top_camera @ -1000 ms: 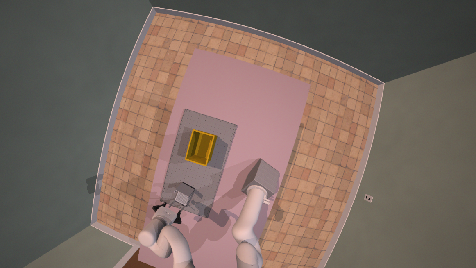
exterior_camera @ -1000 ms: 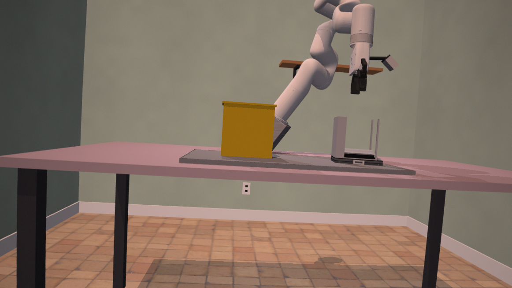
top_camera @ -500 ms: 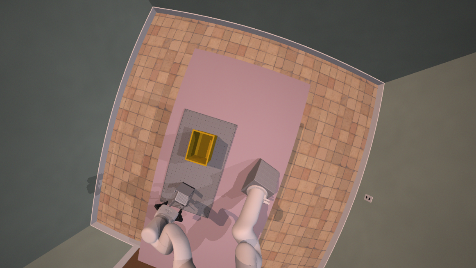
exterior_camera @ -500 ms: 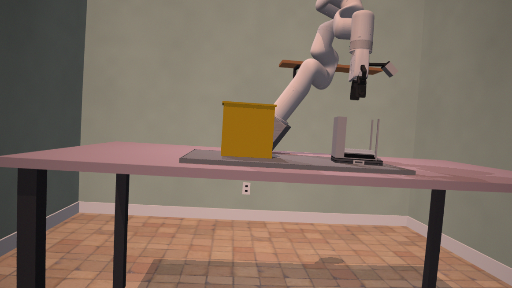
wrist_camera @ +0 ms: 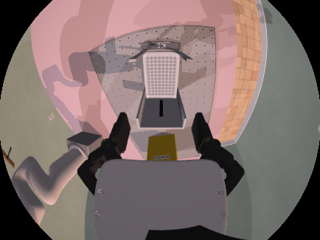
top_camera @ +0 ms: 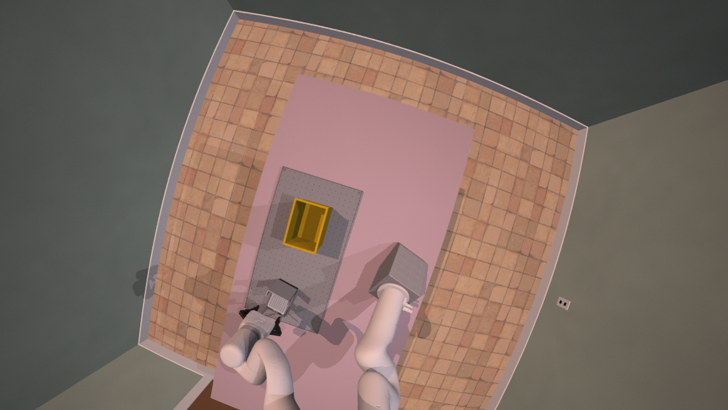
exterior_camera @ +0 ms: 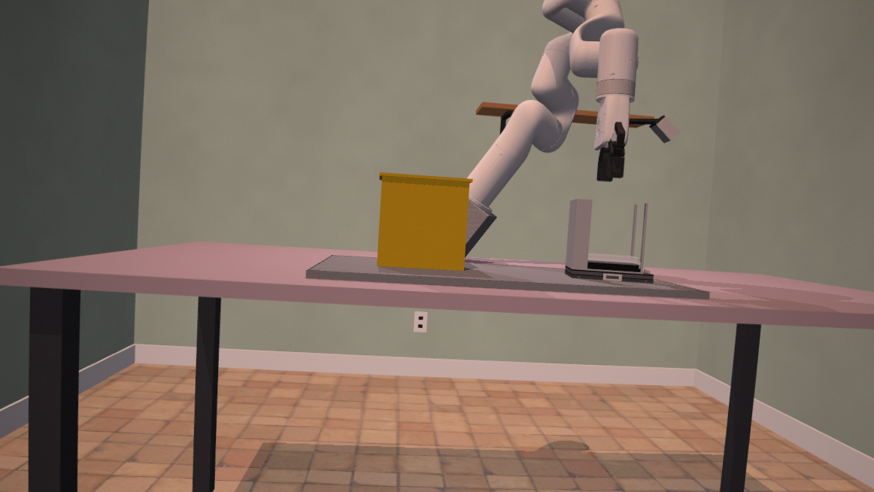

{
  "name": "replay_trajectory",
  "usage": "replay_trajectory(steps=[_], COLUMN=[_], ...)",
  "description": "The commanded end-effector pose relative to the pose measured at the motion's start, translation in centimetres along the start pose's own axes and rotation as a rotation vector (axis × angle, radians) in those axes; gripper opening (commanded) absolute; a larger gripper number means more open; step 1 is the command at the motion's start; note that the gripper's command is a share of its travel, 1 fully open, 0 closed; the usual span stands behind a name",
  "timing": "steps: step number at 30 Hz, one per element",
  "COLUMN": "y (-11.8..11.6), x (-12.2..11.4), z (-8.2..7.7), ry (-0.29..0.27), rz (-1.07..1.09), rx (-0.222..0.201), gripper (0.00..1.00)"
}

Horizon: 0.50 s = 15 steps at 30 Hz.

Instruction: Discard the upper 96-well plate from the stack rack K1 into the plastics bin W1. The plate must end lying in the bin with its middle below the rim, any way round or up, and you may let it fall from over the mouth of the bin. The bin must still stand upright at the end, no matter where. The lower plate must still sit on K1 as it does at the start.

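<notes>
The stack rack K1 (exterior_camera: 605,244) stands at the right end of the grey perforated baseplate (exterior_camera: 501,282), with a tall grey back block and thin posts. The white 96-well plate (wrist_camera: 161,76) lies on top of the stack in it; it also shows in the overhead view (top_camera: 277,304) and from the side (exterior_camera: 613,260). The lower plate is hidden under it. My gripper (exterior_camera: 611,165) is open and empty, well above the rack; its fingers frame the rack in the wrist view. The yellow bin W1 (exterior_camera: 423,221) (top_camera: 307,225) stands upright on the baseplate, open-topped.
The arm's grey base block (top_camera: 400,272) sits on the pink table beside the baseplate. A brown wall shelf (exterior_camera: 569,114) hangs behind the arm. The table edge lies close to the rack's side.
</notes>
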<state>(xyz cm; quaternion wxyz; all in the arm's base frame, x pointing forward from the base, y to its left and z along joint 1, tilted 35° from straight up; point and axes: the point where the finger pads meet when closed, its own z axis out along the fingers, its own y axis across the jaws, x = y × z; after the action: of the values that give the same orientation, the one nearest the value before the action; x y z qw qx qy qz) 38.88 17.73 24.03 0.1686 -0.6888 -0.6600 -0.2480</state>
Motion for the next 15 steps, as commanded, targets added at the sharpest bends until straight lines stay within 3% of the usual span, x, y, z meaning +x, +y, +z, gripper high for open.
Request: replay_trajectory(steps=[1,15], y=[0.2,0.2], x=[0.1,0.1], z=[0.6,2.6], ry=[0.002,0.002], rz=[0.0,0.0], rx=[-0.004,-0.004], gripper=[1.0,1.0])
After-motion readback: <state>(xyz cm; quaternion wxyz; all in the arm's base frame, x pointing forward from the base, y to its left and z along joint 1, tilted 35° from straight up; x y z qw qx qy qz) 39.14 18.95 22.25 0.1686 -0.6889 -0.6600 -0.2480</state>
